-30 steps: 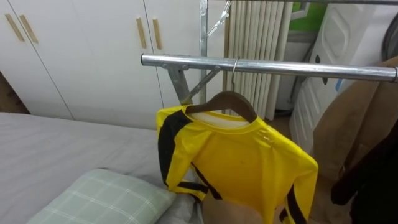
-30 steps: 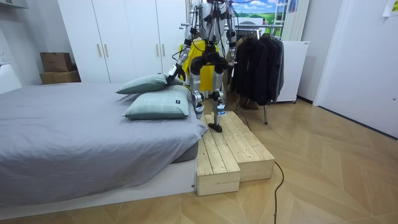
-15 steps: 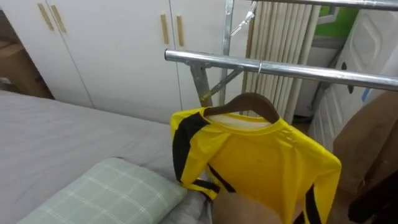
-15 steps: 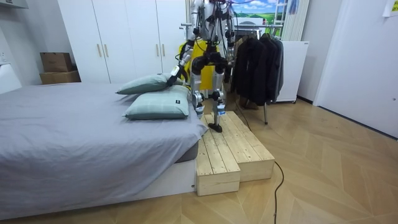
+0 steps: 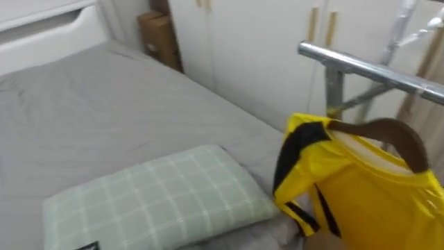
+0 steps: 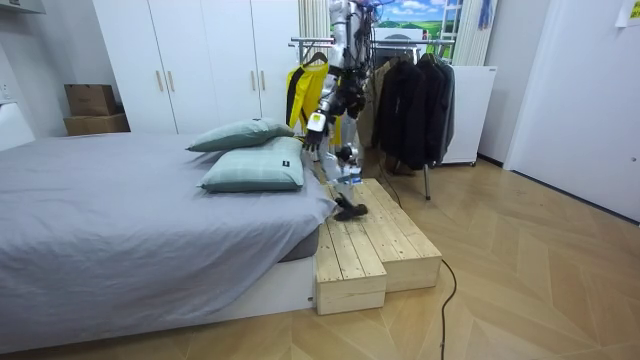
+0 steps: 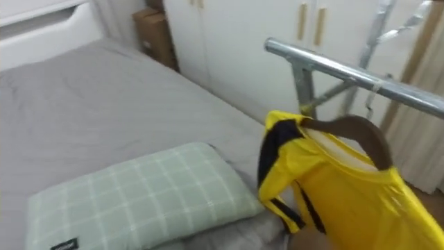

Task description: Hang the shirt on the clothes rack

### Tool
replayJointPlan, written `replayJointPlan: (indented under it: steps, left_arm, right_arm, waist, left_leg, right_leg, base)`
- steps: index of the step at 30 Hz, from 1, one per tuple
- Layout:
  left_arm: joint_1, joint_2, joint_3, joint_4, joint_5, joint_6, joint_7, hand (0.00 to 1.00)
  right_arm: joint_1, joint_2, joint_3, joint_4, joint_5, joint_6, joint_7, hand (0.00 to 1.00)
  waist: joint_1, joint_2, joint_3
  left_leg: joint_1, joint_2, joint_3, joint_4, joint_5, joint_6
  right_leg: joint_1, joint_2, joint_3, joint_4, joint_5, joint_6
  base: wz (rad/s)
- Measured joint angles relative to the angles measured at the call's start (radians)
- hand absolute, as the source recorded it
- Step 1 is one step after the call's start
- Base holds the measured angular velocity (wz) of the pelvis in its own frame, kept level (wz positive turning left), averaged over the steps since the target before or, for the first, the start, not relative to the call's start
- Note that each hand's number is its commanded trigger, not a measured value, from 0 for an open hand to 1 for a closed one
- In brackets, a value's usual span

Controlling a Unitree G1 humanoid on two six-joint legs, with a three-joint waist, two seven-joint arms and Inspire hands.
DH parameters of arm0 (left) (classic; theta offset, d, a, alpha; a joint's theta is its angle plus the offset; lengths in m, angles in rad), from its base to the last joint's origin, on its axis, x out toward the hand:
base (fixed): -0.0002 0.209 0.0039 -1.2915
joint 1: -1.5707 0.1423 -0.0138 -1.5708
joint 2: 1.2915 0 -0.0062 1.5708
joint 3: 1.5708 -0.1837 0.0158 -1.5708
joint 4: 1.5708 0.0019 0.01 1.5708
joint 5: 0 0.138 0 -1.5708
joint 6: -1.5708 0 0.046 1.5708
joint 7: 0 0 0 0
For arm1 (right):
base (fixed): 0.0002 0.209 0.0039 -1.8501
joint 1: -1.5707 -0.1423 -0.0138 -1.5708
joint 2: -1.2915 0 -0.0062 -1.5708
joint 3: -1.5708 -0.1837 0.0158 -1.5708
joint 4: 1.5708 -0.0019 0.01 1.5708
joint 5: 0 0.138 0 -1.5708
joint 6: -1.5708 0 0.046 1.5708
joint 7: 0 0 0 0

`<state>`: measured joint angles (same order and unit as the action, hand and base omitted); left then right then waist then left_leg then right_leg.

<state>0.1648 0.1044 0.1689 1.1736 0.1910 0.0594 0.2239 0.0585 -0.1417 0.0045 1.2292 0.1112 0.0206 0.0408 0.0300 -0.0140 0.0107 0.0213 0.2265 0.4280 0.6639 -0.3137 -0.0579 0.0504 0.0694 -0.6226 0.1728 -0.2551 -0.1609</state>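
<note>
The yellow shirt with black stripes [image 5: 361,201] hangs on its brown wooden hanger [image 5: 388,132] from the silver metal rail [image 5: 361,66], so this piece looks done. The robot stands on the low wooden platform [image 6: 370,240] and faces the grey bed [image 5: 104,118]. Its left hand [image 6: 313,122] hangs low, and it is open and empty. I see no other clothes waiting.

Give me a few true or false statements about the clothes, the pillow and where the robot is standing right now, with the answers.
1. The yellow shirt is on a wooden hanger. True.
2. The checked pillow lies on the floor. False: it lies on the grey bed.
3. Dark coats hang on the rack. True.
4. The robot stands on the bed. False: it stands on the wooden platform beside the bed.
</note>
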Motion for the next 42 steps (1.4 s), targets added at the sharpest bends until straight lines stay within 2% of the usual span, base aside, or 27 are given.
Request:
replayJointPlan:
  steps: [1,3,4,5,7,8,9,10,11,12,14,17,18,19,20,21,23,25,27,28,29,31,32,35,38,42]
  left_arm:
    - [0.000,0.000,0.000,0.000,0.000,-0.006,0.000,0.00]
    - [0.001,-0.004,0.000,-0.002,-0.001,-0.025,0.009,0.00]
    - [-0.001,-0.005,0.000,-0.004,-0.001,-0.027,0.010,0.00]
    - [-0.011,-0.005,-0.001,-0.004,-0.001,-0.032,0.011,0.00]
    - [-0.019,-0.003,-0.008,-0.003,-0.003,-0.038,0.015,0.00]
    - [-0.021,-0.001,-0.008,0.001,-0.007,-0.048,0.016,0.00]
    - [-0.020,0.001,-0.007,0.003,-0.017,-0.053,0.016,0.00]
    - [-0.013,0.000,-0.005,0.005,-0.044,-0.062,0.019,0.00]
    - [-0.009,-0.001,-0.006,0.008,-0.062,-0.067,0.018,0.00]
    - [-0.014,0.002,-0.006,0.008,-0.080,-0.077,0.020,0.00]
    - [-0.022,0.001,-0.008,0.009,-0.082,-0.098,0.020,0.00]
    - [-0.011,-0.004,0.006,0.028,-0.105,-0.106,0.021,0.00]
    - [0.001,-0.003,0.028,0.038,-0.111,-0.106,0.026,0.00]
    - [0.005,-0.002,0.037,0.040,-0.112,-0.106,0.031,0.00]
    - [0.023,0.004,0.047,0.044,-0.112,-0.106,0.042,0.00]
    - [0.033,0.006,0.050,0.046,-0.111,-0.105,0.048,0.00]
    - [0.070,0.016,0.068,0.071,-0.107,-0.102,0.070,0.00]
    - [0.084,0.023,0.087,0.091,-0.100,-0.096,0.075,0.00]
    - [0.092,0.029,0.094,0.105,-0.101,-0.077,0.077,0.00]
    - [0.091,0.030,0.092,0.105,-0.101,-0.067,0.077,0.00]
    - [0.086,0.031,0.091,0.105,-0.101,-0.064,0.077,0.00]
    - [0.078,0.031,0.082,0.104,-0.100,-0.063,0.077,0.00]
    - [0.072,0.029,0.082,0.103,-0.097,-0.063,0.077,0.00]
    - [0.047,0.028,0.082,0.095,-0.077,-0.063,0.079,0.00]
    - [0.022,0.028,0.075,0.074,-0.078,-0.064,0.092,0.00]
    - [0.006,0.029,0.008,0.025,-0.080,-0.065,0.095,0.00]
  right_arm:
    - [-0.002,0.000,0.000,0.000,0.000,-0.001,0.002,0.00]
    - [-0.002,0.001,0.001,-0.002,0.008,-0.023,0.008,0.00]
    - [-0.001,0.002,0.001,-0.002,0.010,-0.027,0.010,0.00]
    - [0.006,0.003,0.001,-0.001,0.010,-0.030,0.016,0.00]
    - [0.012,0.003,-0.007,-0.001,0.029,-0.036,0.018,0.00]
    - [0.014,0.003,-0.009,0.004,0.050,-0.042,0.019,0.00]
    - [0.013,0.003,-0.010,0.008,0.059,-0.043,0.022,0.00]
    - [0.009,-0.001,-0.017,0.015,0.071,-0.045,0.028,0.00]
    - [0.015,-0.002,-0.027,0.015,0.080,-0.045,0.027,0.00]
    - [0.038,0.002,-0.029,0.015,0.108,-0.045,0.028,0.00]
    - [0.061,0.006,-0.049,0.015,0.139,-0.040,0.026,0.00]
    - [0.054,0.001,-0.064,0.016,0.132,-0.036,0.020,0.00]
    - [0.053,0.002,-0.068,0.018,0.132,-0.027,0.017,0.00]
    - [0.056,0.002,-0.069,0.022,0.134,-0.023,0.014,0.00]
    - [0.063,0.002,-0.069,0.022,0.137,-0.018,0.004,0.00]
    - [0.065,0.002,-0.069,0.022,0.136,-0.017,0.000,0.00]
    - [0.064,0.002,-0.073,0.021,0.128,-0.016,-0.007,0.00]
    - [0.058,0.002,-0.081,0.021,0.117,-0.017,-0.006,0.00]
    - [0.050,0.003,-0.082,0.021,0.113,-0.018,-0.006,0.00]
    - [0.039,0.004,-0.081,0.024,0.112,-0.018,-0.006,0.00]
    - [0.027,0.005,-0.073,0.029,0.105,-0.020,-0.006,0.00]
    - [0.011,0.010,-0.065,0.042,0.064,-0.022,-0.001,0.00]
    - [-0.003,0.015,-0.064,0.047,0.037,-0.022,0.003,0.00]
    - [-0.025,0.027,-0.054,0.054,-0.027,-0.046,0.007,0.00]
    - [-0.029,0.029,-0.027,0.056,-0.037,-0.051,0.006,0.00]
    - [-0.026,0.029,-0.004,0.055,-0.029,-0.055,0.006,0.00]
  waist:
    - [0.002,0.000,-0.0004]
    - [0.001,0.004,-0.0013]
    - [0.000,0.006,-0.0022]
    - [-0.005,0.003,-0.0037]
    - [-0.006,0.001,-0.0036]
    - [-0.009,-0.004,-0.0033]
    - [-0.005,-0.009,-0.0045]
    - [0.003,-0.007,-0.0069]
    - [-0.001,0.006,-0.0125]
    - [-0.028,0.002,-0.0139]
    - [-0.051,-0.011,-0.0186]
    - [-0.046,-0.005,-0.0224]
    - [-0.042,-0.005,-0.0219]
    - [-0.042,-0.005,-0.0225]
    - [-0.041,-0.007,-0.0216]
    - [-0.039,-0.006,-0.0214]
    - [-0.020,-0.007,-0.0202]
    - [-0.018,-0.007,-0.0179]
    - [-0.011,-0.006,-0.0156]
    - [-0.006,-0.006,-0.0111]
    - [-0.005,-0.007,-0.0076]
    - [0.003,-0.006,-0.0063]
    - [0.009,-0.008,-0.0013]
    - [0.003,-0.012,0.0032]
    - [0.002,-0.014,0.0030]
    - [-0.005,-0.010,0.0010]
  left_leg:
    - [0.021,-0.005,0.006,-0.034,-0.003,-0.004]
    - [0.096,-0.042,0.037,-0.193,-0.020,-0.009]
    - [0.105,-0.051,0.040,-0.229,-0.023,-0.009]
    - [0.117,-0.075,0.045,-0.296,-0.027,-0.005]
    - [0.123,-0.103,0.066,-0.373,-0.025,0.000]
    - [0.120,-0.110,0.070,-0.409,-0.031,0.006]
    - [0.113,-0.114,0.069,-0.424,-0.029,0.001]
    - [0.106,-0.110,0.052,-0.433,-0.022,0.004]
    - [0.098,-0.102,0.022,-0.432,-0.014,0.013]
    - [0.095,-0.101,-0.008,-0.438,0.009,0.017]
    - [0.095,-0.107,-0.026,-0.445,0.036,0.011]
    - [0.102,-0.131,-0.081,-0.472,0.054,0.039]
    - [0.110,-0.141,-0.102,-0.485,0.063,0.045]
    - [0.114,-0.146,-0.112,-0.487,0.066,0.046]
    - [0.118,-0.155,-0.130,-0.489,0.067,0.053]
    - [0.120,-0.158,-0.135,-0.489,0.067,0.056]
    - [0.121,-0.172,-0.154,-0.490,0.065,0.069]
    - [0.125,-0.181,-0.170,-0.492,0.062,0.078]
    - [0.124,-0.187,-0.187,-0.493,0.059,0.086]
    - [0.120,-0.190,-0.194,-0.493,0.059,0.091]
    - [0.114,-0.194,-0.208,-0.492,0.059,0.095]
    - [0.108,-0.199,-0.225,-0.493,0.061,0.099]
    - [0.109,-0.201,-0.229,-0.494,0.061,0.100]
    - [0.103,-0.203,-0.242,-0.494,0.060,0.102]
    - [0.092,-0.204,-0.251,-0.494,0.059,0.103]
    - [0.089,-0.205,-0.264,-0.496,0.059,0.103]
  right_leg:
    - [-0.001,0.000,-0.019,-0.001,0.000,0.000]
    - [-0.031,-0.005,-0.088,0.006,0.000,-0.001]
    - [-0.038,-0.010,-0.109,0.013,0.000,-0.001]
    - [-0.052,-0.022,-0.150,0.021,0.000,-0.001]
    - [-0.073,-0.045,-0.203,0.046,0.000,0.000]
    - [-0.085,-0.058,-0.233,0.061,-0.001,0.000]
    - [-0.091,-0.071,-0.238,0.073,-0.001,0.002]
    - [-0.096,-0.078,-0.230,0.087,0.013,0.019]
    - [-0.095,-0.077,-0.170,0.086,0.037,0.042]
    - [-0.090,-0.077,-0.061,0.086,0.047,0.044]
    - [-0.078,-0.085,-0.003,0.083,0.058,0.044]
    - [-0.047,-0.078,0.084,0.058,0.078,0.100]
    - [-0.032,-0.078,0.103,0.046,0.086,0.108]
    - [-0.026,-0.079,0.115,0.046,0.087,0.110]
    - [-0.018,-0.078,0.154,0.046,0.089,0.110]
    - [-0.014,-0.078,0.171,0.046,0.091,0.111]
    - [-0.011,-0.078,0.228,0.047,0.098,0.101]
    - [-0.002,-0.082,0.242,0.043,0.098,0.102]
    - [0.006,-0.085,0.241,0.032,0.102,0.113]
    - [0.006,-0.088,0.248,0.030,0.105,0.118]
    - [0.006,-0.089,0.274,0.027,0.108,0.124]
    - [0.007,-0.088,0.322,0.013,0.113,0.134]
    - [0.010,-0.087,0.323,0.008,0.115,0.137]
    - [0.017,-0.084,0.318,-0.008,0.118,0.142]
    - [0.016,-0.083,0.317,-0.022,0.121,0.145]
    - [0.018,-0.084,0.321,-0.023,0.121,0.146]
  base:
    - [1.16]
    - [0.89]
    - [0.90]
    - [0.75]
    - [0.87]
    - [0.74]
    - [0.55]
    - [0.54]
    - [1.13]
    - [1.39]
    - [1.39]
    - [0.71]
    - [0.60]
    - [0.52]
    - [0.38]
    - [0.33]
    - [0.21]
    - [0.23]
    - [0.24]
    - [0.30]
    - [0.39]
    - [0.26]
    - [0.07]
    - [0.11]
    - [0.10]
    - [0.10]
